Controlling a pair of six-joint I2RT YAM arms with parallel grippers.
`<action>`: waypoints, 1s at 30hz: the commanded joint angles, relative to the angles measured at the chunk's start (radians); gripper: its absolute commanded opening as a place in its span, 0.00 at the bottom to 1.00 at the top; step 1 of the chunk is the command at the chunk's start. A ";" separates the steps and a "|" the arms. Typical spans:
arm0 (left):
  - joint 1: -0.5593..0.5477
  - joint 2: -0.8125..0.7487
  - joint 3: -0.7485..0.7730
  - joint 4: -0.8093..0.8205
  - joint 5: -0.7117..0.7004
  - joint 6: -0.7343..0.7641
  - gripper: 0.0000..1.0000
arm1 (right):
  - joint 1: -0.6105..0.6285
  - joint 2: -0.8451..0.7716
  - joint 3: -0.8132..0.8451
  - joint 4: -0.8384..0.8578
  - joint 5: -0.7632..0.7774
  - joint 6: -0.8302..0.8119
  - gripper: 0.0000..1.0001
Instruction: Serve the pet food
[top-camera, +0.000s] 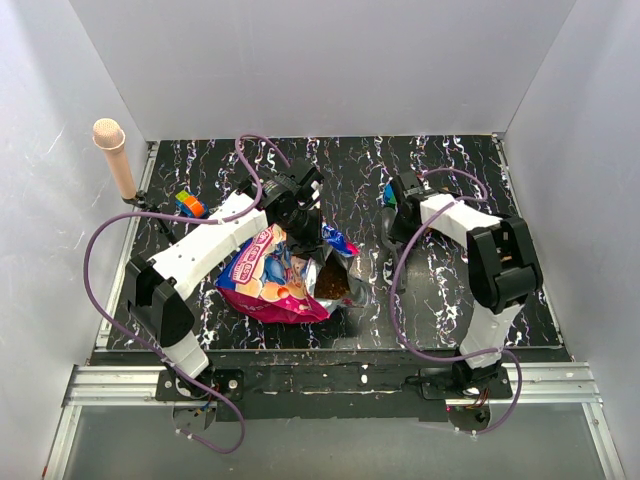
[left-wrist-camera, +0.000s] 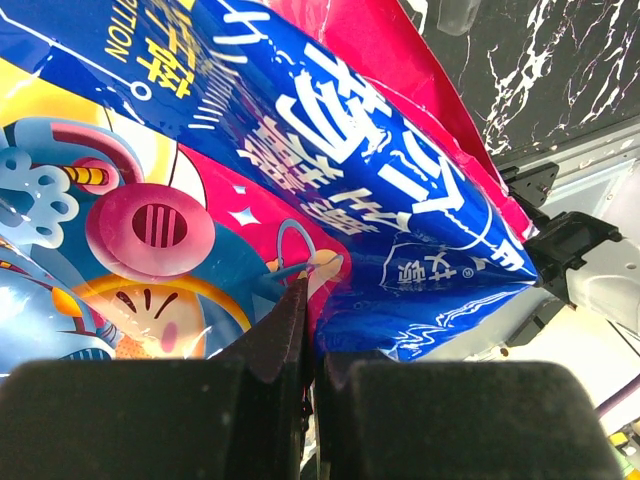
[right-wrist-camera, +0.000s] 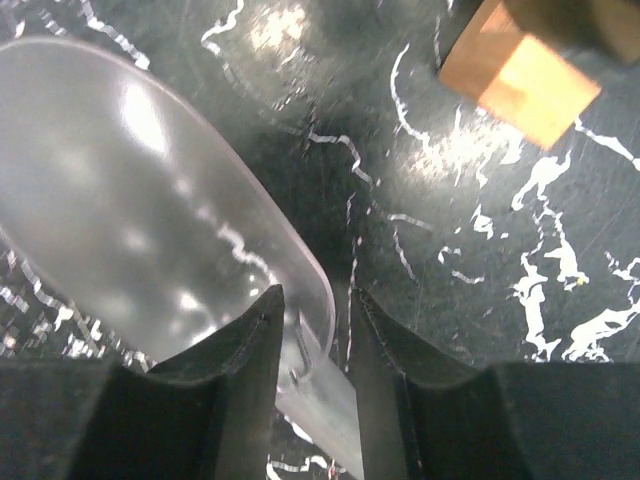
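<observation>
The pet food bag (top-camera: 275, 275), glossy magenta with a blue panel, lies in the middle of the table with its mouth to the right. Brown kibble (top-camera: 333, 285) shows inside the mouth. My left gripper (top-camera: 300, 228) is shut on the bag's upper edge. In the left wrist view the bag (left-wrist-camera: 330, 160) fills the frame and the jaws (left-wrist-camera: 310, 300) pinch a fold of it. My right gripper (top-camera: 398, 222) stands right of the bag, open around the handle of a clear plastic scoop (right-wrist-camera: 150, 200). The scoop's bowl is empty and close above the table.
An orange-brown block shows at the top right of the right wrist view. A coloured toy block (top-camera: 190, 204) and a microphone on a stand (top-camera: 115, 155) are at the far left. A blue-green block (top-camera: 390, 193) sits behind the right gripper. White walls enclose the black marbled table (top-camera: 450, 280).
</observation>
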 joint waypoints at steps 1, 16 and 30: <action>-0.007 -0.085 -0.007 -0.069 0.047 -0.014 0.00 | -0.019 -0.127 -0.025 0.031 -0.100 -0.027 0.43; -0.010 -0.103 -0.010 -0.089 0.079 0.013 0.00 | -0.195 -0.361 -0.373 0.437 -0.886 -0.265 0.73; -0.009 -0.112 -0.035 -0.101 0.099 0.028 0.00 | -0.292 -0.146 -0.570 0.941 -1.050 -0.136 0.70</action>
